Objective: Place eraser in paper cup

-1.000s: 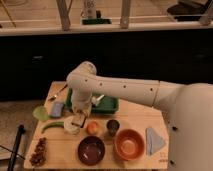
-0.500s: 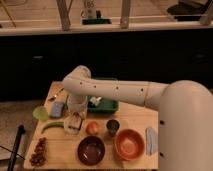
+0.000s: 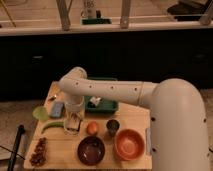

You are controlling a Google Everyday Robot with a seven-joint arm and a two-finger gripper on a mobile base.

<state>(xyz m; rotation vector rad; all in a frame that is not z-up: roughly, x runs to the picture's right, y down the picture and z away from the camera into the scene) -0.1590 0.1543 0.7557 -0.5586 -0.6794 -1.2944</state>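
The paper cup stands on the left part of the wooden table, just left of the orange fruit. My gripper hangs straight down from the white arm's bend, right over the cup's mouth, and covers most of it. The eraser does not show; it is hidden by the gripper or the cup.
A small metal cup stands right of the fruit. A dark bowl and an orange bowl sit at the front. A green tray is behind, a light-blue pad and green items at the left, and a dark cluster at front left.
The arm has swung further over the table and now hides the right edge and the cloth there. The gripper has stayed over the paper cup, slightly lower.
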